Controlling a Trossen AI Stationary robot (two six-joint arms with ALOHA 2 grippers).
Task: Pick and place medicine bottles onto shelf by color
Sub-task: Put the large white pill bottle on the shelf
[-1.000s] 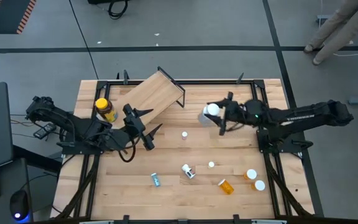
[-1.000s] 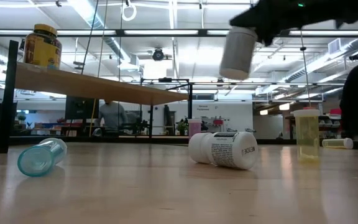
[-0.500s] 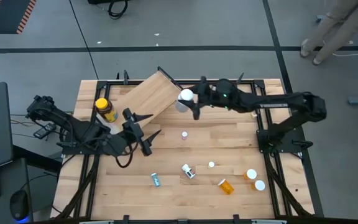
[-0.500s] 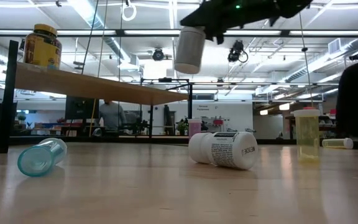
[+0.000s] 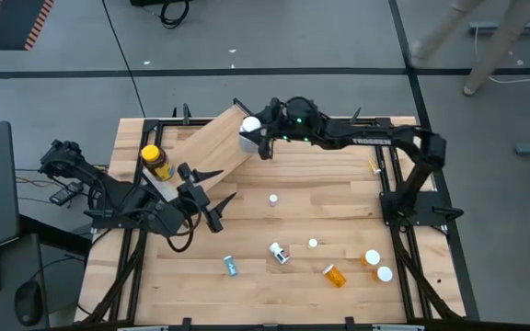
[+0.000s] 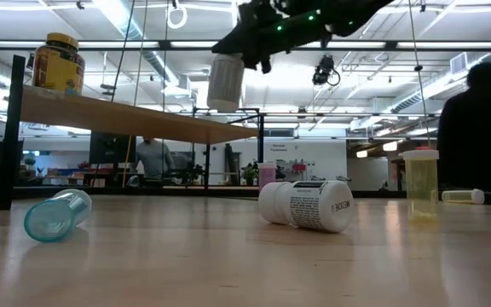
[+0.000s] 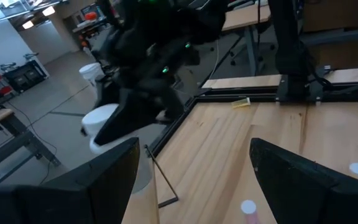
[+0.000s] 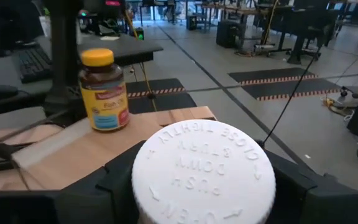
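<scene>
One white-capped bottle (image 5: 249,130) is being held clenched in the right gripper (image 5: 263,138), hanging in the air over the far end of the shelf (image 5: 212,147), near the far edge of the tabletop (image 5: 339,202); the low view is showing it clear of the board, not resting on it. The shelf is already carrying an amber jar with yellow lid (image 5: 155,163) at its other end, toward the left edge of the tabletop. The left gripper (image 5: 212,193) is waiting with its fingers spread, holding nothing, just beside the near side of the shelf. Items lying loose toward the near edge of the tabletop: a teal vial (image 5: 231,266), a white labelled bottle (image 5: 279,253), an orange vial (image 5: 335,275), two white-capped vials (image 5: 377,266), plus small capped bottles mid-table. Risks, as judgement: the bottle is sitting close to the board's end, so a release too near the edge could be tipping it off onto the tabletop; letting go from its present height could be making it bounce or topple; the long reach of the right arm could be nudging the thin black frame and shaking the amber jar; the waiting left gripper is close enough to the shelf to be knocking it if it moves.
</scene>
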